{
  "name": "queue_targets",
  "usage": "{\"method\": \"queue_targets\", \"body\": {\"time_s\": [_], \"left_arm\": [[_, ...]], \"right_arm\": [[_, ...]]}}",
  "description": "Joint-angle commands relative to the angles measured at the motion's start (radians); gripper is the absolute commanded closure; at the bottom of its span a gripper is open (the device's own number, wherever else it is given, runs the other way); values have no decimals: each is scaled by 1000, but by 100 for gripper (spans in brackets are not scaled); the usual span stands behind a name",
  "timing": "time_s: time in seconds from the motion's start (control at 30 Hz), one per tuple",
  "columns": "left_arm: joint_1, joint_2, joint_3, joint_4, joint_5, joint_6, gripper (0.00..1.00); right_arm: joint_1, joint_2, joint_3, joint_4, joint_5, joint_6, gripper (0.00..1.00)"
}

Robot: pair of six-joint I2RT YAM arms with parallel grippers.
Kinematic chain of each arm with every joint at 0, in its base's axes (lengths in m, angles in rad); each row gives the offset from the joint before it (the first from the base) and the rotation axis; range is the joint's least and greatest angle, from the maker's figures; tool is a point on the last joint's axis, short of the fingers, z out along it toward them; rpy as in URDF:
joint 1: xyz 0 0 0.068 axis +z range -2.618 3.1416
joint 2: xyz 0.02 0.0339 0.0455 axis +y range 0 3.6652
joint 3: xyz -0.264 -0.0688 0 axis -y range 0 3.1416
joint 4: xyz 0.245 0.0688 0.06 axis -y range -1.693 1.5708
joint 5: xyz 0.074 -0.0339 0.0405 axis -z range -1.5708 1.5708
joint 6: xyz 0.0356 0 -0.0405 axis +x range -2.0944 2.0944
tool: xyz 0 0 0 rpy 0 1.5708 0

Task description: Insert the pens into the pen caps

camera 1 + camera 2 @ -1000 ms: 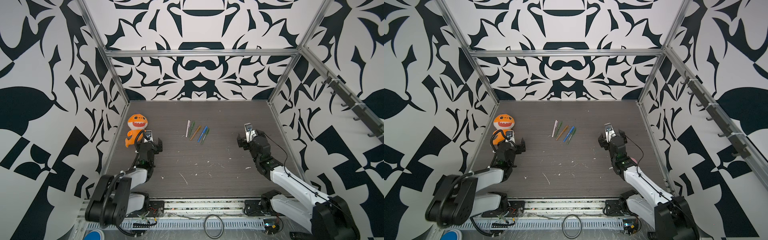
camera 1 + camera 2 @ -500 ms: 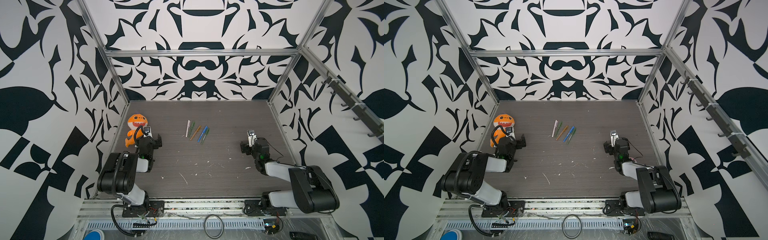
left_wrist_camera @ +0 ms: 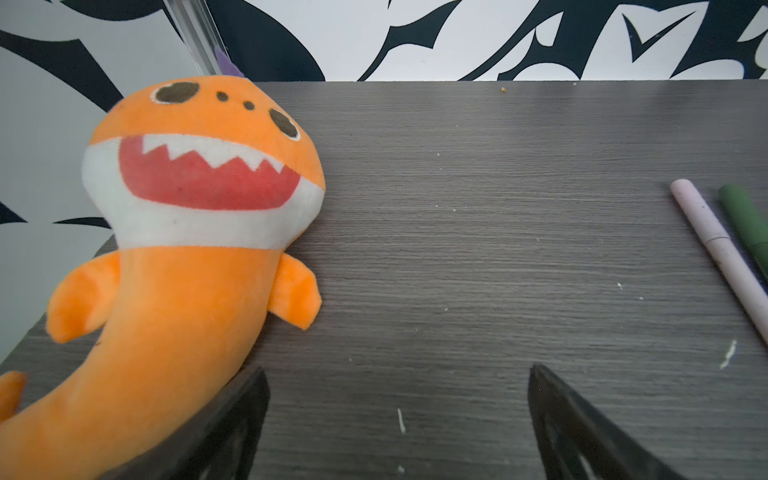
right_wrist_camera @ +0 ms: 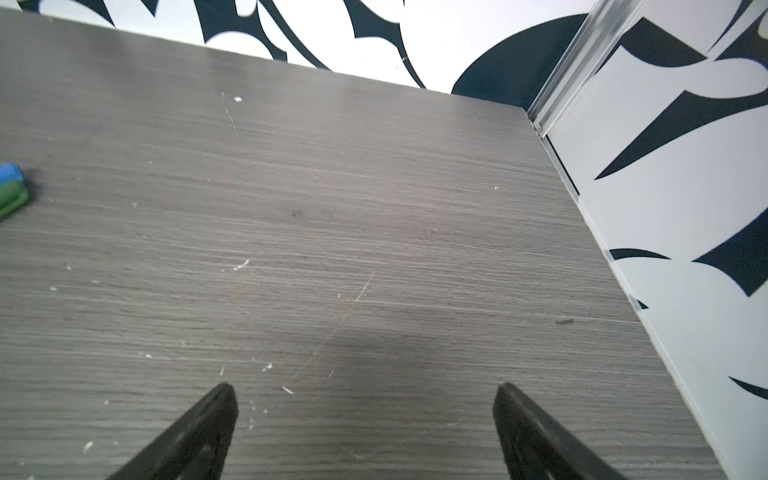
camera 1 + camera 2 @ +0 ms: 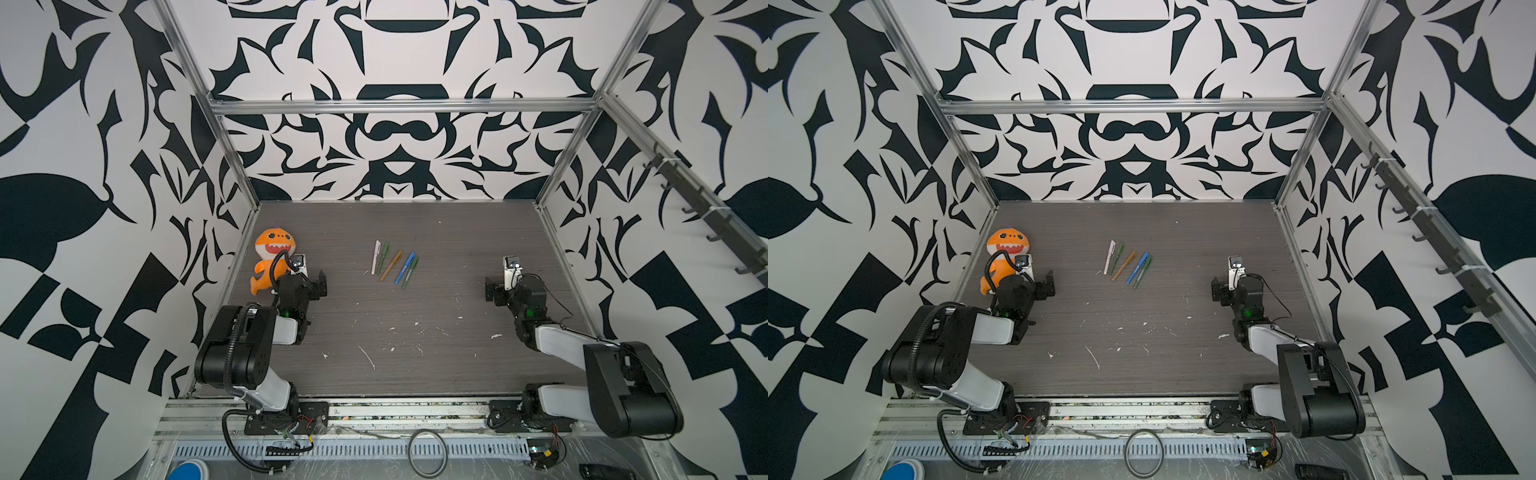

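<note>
Several pens lie side by side at mid-table in both top views: white-pink (image 5: pixel 376 257), green (image 5: pixel 383 257), orange-brown (image 5: pixel 391 265), blue (image 5: pixel 405 268) and green (image 5: pixel 410 272). The pen caps sit on the pens' far ends. The left wrist view shows the pale pink cap (image 3: pixel 698 212) seated on its barrel beside a green cap (image 3: pixel 744 216). The right wrist view shows blue (image 4: pixel 9 172) and green (image 4: pixel 12 201) cap ends. My left gripper (image 5: pixel 311 279) (image 3: pixel 399 374) is open and empty, left of the pens. My right gripper (image 5: pixel 500 286) (image 4: pixel 365 392) is open and empty, far to their right.
An orange plush shark (image 5: pixel 272 259) (image 3: pixel 187 249) lies by the left wall, its tail clear of the left fingers (image 3: pixel 232 415). White scuff marks (image 5: pixel 368 357) dot the grey table's near half. Patterned walls and metal posts (image 4: pixel 582 58) close in the sides.
Both arms have brought their elbows forward and inward, and lower. The right gripper has drawn back a little. Both grippers stayed open and the pens have not moved.
</note>
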Motion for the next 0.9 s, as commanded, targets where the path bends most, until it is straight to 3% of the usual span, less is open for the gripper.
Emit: {"method": "queue_targets", "body": {"time_s": [0.0,0.13,0.23,0.87], "left_arm": [[4,-8,18,3,15,0,1],[4,-8,17,3,17,0,1],[4,-8,17,3,18,0,1],[4,-8,17,2,15,0,1]], "right_arm": [[-4,81,-16,208,-24,99,0],[14,286,-67,511,-39,84,0],[23,254,30,269,52,106,0],[24,258,36,264,69,111,0]]}}
